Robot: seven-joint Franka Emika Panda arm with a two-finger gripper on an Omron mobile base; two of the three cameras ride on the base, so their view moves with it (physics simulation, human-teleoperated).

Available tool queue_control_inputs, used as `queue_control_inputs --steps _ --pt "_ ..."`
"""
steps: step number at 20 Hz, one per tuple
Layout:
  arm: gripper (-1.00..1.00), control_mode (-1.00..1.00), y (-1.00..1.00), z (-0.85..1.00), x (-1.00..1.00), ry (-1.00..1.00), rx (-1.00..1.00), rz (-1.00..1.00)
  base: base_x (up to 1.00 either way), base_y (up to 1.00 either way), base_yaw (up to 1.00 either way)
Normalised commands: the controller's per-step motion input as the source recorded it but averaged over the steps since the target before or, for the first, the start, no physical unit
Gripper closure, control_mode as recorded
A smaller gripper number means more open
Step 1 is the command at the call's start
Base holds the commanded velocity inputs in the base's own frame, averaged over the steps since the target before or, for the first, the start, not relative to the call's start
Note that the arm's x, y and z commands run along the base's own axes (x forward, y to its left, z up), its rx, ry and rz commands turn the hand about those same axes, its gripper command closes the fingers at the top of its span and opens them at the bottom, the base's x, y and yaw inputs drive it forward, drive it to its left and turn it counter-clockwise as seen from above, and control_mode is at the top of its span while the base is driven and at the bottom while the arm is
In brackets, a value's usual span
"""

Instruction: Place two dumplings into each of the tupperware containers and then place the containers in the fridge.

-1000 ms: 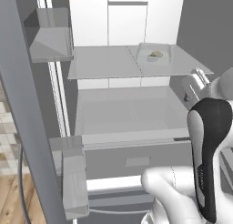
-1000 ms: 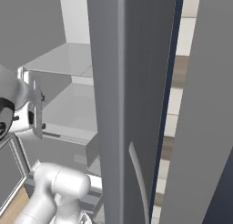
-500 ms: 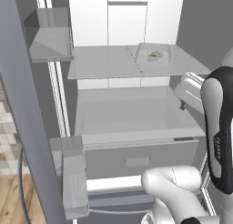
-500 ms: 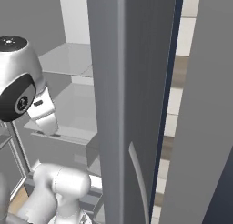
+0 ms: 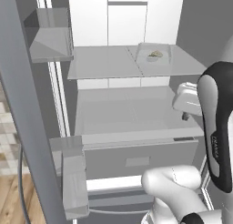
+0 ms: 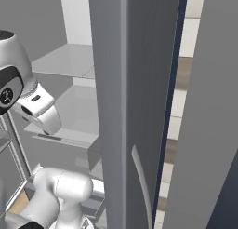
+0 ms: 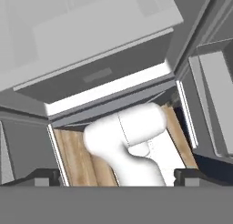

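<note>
Shallow translucent grey-white tupperware container (image 5: 154, 53) with beige-tan dumplings (image 5: 154, 55) sits on the tall grey-silver fridge's (image 5: 113, 109) upper pale shelf (image 5: 104, 63), right side. White two-finger gripper (image 7: 116, 175) spread wide, empty, pointing down at the drawer front (image 7: 98, 75).

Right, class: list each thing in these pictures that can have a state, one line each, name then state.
fridge: door open, shelves exposed.
tupperware container: resting on the upper shelf at its right end, lidless.
dumplings: lying inside that container.
drawer: pushed in, closed.
gripper: open, holding nothing.
</note>
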Motion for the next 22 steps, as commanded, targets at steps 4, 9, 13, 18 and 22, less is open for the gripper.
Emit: queue_control_inputs --steps 4,9,13,18,22 --pt "-1.00 -1.00 0.00 0.05 0.00 0.00 -0.03 0.40 0.00 0.00 0.00" --pt "-1.00 -1.00 0.00 0.00 -0.06 -0.01 -0.11 0.23 0.00 0.00 0.00" --pt "-1.00 -1.00 -0.01 0.00 -0.05 0.00 -0.12 0.01 0.00 0.00 0.00" --pt "-1.00 -1.00 -0.03 -0.01 0.00 0.04 -0.01 0.02 0.00 0.00 0.00" --pt "-1.00 1.00 0.00 0.00 -0.03 0.00 0.00 0.00 -0.12 0.00 0.00"
